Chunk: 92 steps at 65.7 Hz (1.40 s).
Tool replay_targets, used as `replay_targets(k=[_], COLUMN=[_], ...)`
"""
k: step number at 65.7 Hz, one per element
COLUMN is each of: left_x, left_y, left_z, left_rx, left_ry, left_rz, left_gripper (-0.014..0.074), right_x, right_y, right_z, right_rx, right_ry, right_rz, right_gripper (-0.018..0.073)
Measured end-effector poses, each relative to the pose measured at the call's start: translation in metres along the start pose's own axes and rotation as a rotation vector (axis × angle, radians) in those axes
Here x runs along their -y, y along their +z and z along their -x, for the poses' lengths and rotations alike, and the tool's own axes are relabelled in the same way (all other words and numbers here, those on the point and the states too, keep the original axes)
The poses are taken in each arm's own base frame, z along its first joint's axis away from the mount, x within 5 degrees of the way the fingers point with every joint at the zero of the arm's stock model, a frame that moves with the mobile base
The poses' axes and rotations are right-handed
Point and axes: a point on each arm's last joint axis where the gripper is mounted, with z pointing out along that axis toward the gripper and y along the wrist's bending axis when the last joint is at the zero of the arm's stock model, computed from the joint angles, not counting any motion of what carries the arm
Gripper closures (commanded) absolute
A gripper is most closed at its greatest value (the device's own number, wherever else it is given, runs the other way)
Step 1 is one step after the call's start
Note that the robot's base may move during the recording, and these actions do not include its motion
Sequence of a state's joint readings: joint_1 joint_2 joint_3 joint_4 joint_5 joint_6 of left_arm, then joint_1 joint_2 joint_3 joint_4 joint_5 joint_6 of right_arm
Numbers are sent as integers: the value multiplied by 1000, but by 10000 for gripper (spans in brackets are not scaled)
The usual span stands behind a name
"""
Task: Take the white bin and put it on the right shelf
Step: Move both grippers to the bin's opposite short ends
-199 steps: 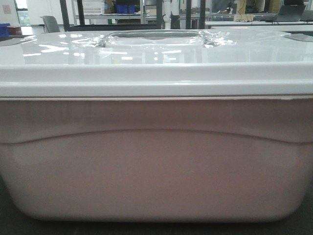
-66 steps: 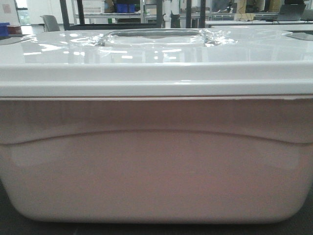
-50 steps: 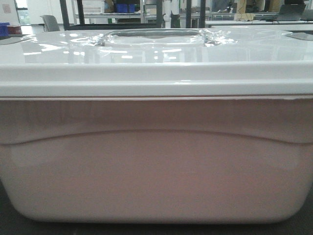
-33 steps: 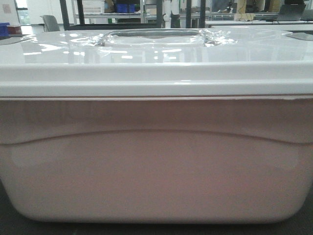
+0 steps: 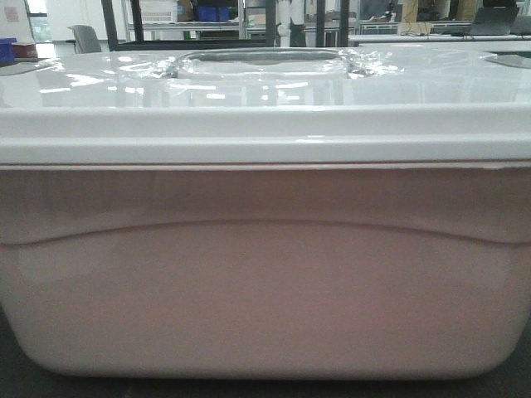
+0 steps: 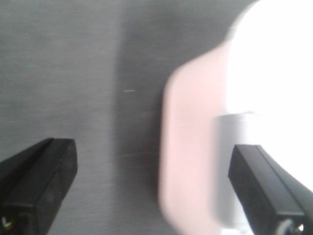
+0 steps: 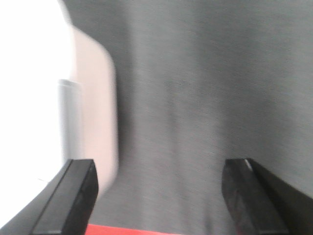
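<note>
The white bin [image 5: 265,282] fills the front view: pinkish-white side with a curved moulded line, glossy white lid [image 5: 265,99] on top, resting on a dark surface. In the left wrist view the bin's rounded end [image 6: 190,147] lies between the spread fingers of my left gripper [image 6: 151,161], which is open; the right finger [image 6: 264,191] hangs over the lid side. In the right wrist view my right gripper [image 7: 159,178] is open, its left finger [image 7: 73,196] beside the bin's other end [image 7: 93,98], with bare grey surface between the fingers. The right shelf is out of view.
Behind the bin stand dark-framed racks [image 5: 133,21] holding blue crates [image 5: 211,12], and a chair [image 5: 85,37] at the far left. A grey tabletop [image 6: 73,73] flanks the bin on both sides. A red strip [image 7: 146,230] runs along the bottom of the right wrist view.
The bin looms very slightly larger and lower in the front view than three seconds ago. Nothing else has visibly changed.
</note>
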<state>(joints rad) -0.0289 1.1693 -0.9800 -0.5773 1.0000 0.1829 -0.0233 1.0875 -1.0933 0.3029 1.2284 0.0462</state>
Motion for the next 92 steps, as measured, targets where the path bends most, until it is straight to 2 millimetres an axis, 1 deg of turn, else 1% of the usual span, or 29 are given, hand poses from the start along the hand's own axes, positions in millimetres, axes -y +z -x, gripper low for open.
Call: replay_targets(k=[6,12,17,23,32,36,39,45,51,60,66,78,84,92], left_x=[3,3,-2,-10,-16,-18,-19,-23,-27,-29,-31,-32,-29,-19], left_y=[-2,-4,-4,-1,5,10,14,23,33,38,40,42,45,50], left_z=[2,5,10,16,22,25,25,25,22,17,13,11,9,3], left_rx=[10,8,11,15,6,5,0,0,0,-2,-12,-21,-42,-96], left_ry=[-19,-37,-64,-86,-78,-83,-92,-109,-139,-143,-151,-144,-123,-69], left_rz=[-75,-180,-236,-286,-373,-400,-416,-455,-494,-509,-507,-497,-491,-484], left_gripper=[75,75,75,75,75,75,75,75,75,75,75,75,75,75], right_x=[-1,0,3,6,13,20,25,33,36,37,36,30,27,18], right_y=[3,11,20,30,44,52,58,68,74,80,78,68,66,68], right_z=[3,8,16,26,45,52,54,52,46,36,30,18,15,12], right_rx=[0,-20,-43,-54,-35,-19,-14,-24,-42,-68,-68,-39,-30,-51], right_ry=[-4,1,13,41,94,112,115,130,133,144,146,140,135,110], right_rz=[20,53,104,214,416,472,481,481,486,490,493,508,516,536], right_gripper=[-63,-63,-63,-63,-63,-63,-63,-63,-63,-63,-63,-63,-63,-63])
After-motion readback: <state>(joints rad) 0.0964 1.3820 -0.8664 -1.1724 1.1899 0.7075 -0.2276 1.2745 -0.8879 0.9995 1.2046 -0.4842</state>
